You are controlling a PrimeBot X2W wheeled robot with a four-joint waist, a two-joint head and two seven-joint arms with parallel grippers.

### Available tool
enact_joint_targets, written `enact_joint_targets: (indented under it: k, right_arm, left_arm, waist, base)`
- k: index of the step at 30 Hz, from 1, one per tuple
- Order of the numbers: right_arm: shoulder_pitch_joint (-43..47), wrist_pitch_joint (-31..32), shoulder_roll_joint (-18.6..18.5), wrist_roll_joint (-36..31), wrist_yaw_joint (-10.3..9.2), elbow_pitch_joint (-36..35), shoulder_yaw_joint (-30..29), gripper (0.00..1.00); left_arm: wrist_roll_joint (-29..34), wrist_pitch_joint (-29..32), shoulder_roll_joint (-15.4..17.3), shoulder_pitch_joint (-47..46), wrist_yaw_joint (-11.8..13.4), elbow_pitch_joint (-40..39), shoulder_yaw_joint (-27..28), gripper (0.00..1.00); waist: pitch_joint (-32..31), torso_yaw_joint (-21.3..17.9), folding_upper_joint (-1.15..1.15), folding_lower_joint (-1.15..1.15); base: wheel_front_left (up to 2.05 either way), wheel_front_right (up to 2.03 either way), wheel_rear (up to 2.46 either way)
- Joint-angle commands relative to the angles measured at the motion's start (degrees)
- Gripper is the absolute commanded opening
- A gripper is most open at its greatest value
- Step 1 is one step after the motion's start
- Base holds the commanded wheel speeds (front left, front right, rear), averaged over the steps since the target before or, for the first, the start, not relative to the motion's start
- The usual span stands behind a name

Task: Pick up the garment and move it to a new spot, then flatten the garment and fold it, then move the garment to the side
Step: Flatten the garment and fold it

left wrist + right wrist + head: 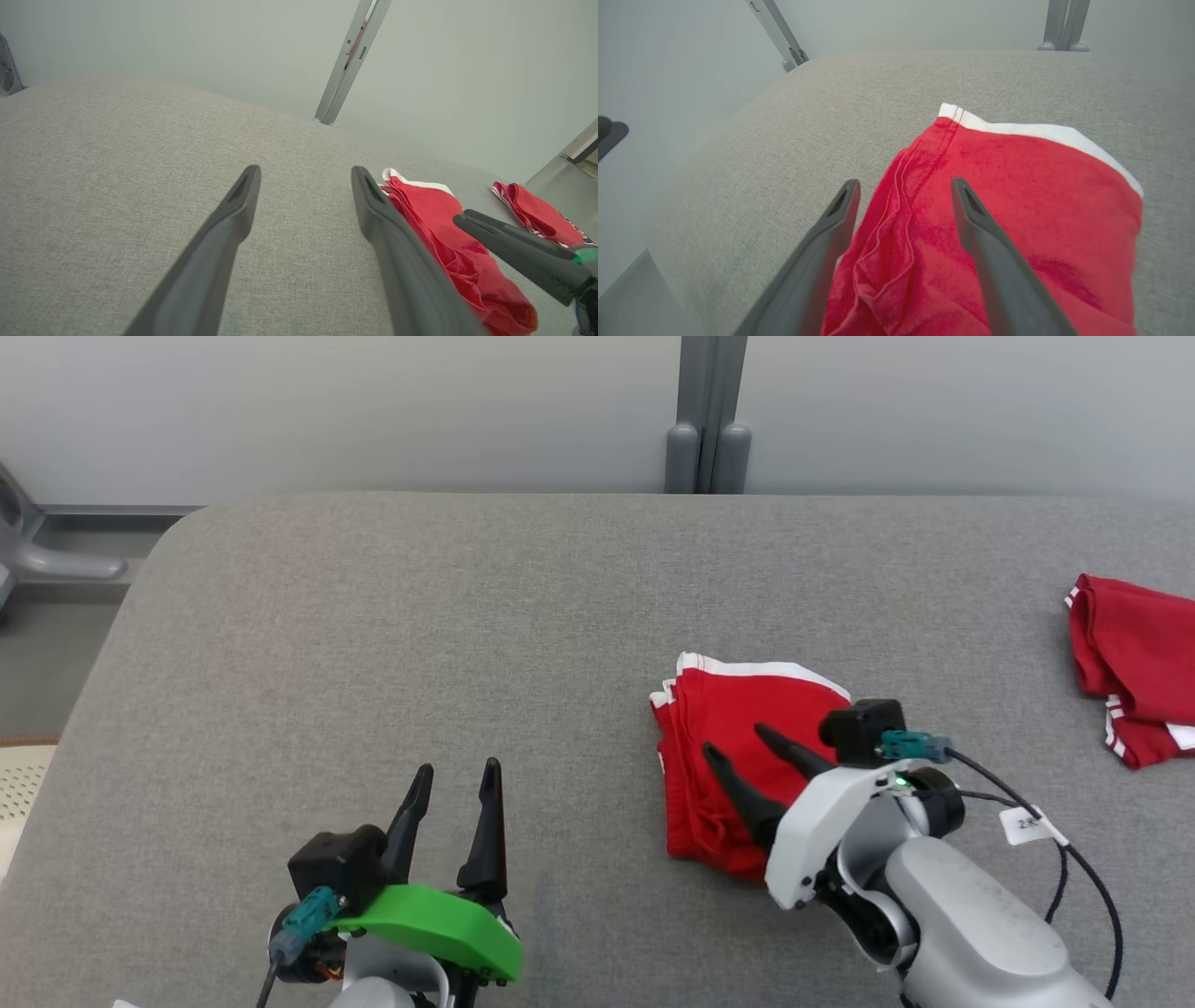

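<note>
Out to the left of the garment [728,728], well apart from it, the left gripper [457,767] hung over bare grey table [373,616], fingers spread, nothing between them. The garment itself lay in a compact red bundle, white trim along its far edge, its stacked layers bunched on its left side. Over its near half came the right gripper [736,737], claw splayed and pinching nothing; whether the tips touched cloth, I couldn't tell. It looked folded, so the shift to the side seemed to be what was left. To do that well, the fingers needed to bite through every layer at that bunched edge, not just the top ply, and carry it low so the fold held. Well right of the garment sat a second red bundle [1125,663], worth steering clear of.
</note>
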Motion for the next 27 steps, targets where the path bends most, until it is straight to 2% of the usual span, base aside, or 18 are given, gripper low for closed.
enact_joint_targets:
  k: [1, 7, 11, 12, 13, 14, 15, 16, 27]
  right_arm:
    - [1.0, -0.8, -1.0, 0.1, -0.01, -1.1, -1.1, 1.00]
    - [3.1, -2.7, -3.6, -3.5, -0.01, -3.4, -8.2, 1.00]
    - [4.0, -3.3, -3.5, -7.8, -0.01, -2.3, -10.1, 1.00]
    - [4.2, -3.5, -3.3, -9.0, -0.01, -1.6, -9.9, 0.90]
    - [4.3, -3.5, -2.9, -9.5, -0.01, -1.0, -9.5, 0.62]
    - [4.4, -3.6, -2.3, -10.0, -0.01, -0.3, -8.9, 0.27]
    - [4.5, -3.5, -2.1, -10.5, -0.01, 0.5, -8.3, 0.02]
    - [4.7, -3.4, -1.9, -10.9, -0.01, 1.4, -7.3, 0.00]
    - [2.1, -4.4, 1.9, -9.2, -0.01, 6.8, 5.0, 0.00]
  left_arm:
    - [-0.1, -0.1, -0.2, 0.5, -0.2, 0.1, -0.1, 1.00]
    - [0.3, 0.2, -0.5, 0.6, -0.2, 0.2, -1.1, 1.00]
    - [0.5, 0.3, -0.6, -0.1, -0.3, 0.1, -1.4, 1.00]
    - [0.5, 0.3, -0.6, -0.3, -0.3, 0.1, -1.5, 1.00]
    - [0.6, 0.3, -0.5, -0.5, -0.3, 0.2, -1.5, 1.00]
    - [0.6, 0.4, -0.5, -0.8, -0.2, 0.2, -1.5, 1.00]
    - [0.7, 0.3, -0.5, -1.0, -0.2, 0.3, -1.5, 1.00]
    - [0.7, 0.3, -0.5, -1.2, -0.2, 0.3, -1.5, 1.00]
    - [0.5, 0.0, -0.2, -1.7, 0.3, 0.0, -0.9, 1.00]
  waist:
    - [-0.3, -0.3, 0.00, 0.00]
    - [-0.1, -0.8, 0.00, 0.00]
    - [0.6, -0.6, 0.00, 0.00]
    - [0.9, -0.5, 0.00, 0.00]
    - [1.0, -0.4, 0.00, 0.00]
    - [1.2, -0.2, 0.00, 0.00]
    - [1.4, 0.0, 0.00, 0.00]
    - [1.5, 0.2, 0.00, 0.00]
    - [2.3, 1.9, 0.00, 0.00]
  base:
    - [0.00, 0.00, 0.00]
    - [0.00, 0.00, 0.00]
    - [0.00, 0.00, 0.00]
    - [0.00, 0.00, 0.00]
    - [0.00, 0.00, 0.00]
    - [0.00, 0.00, 0.00]
    - [0.00, 0.00, 0.00]
    - [0.00, 0.00, 0.00]
    - [0.00, 0.00, 0.00]
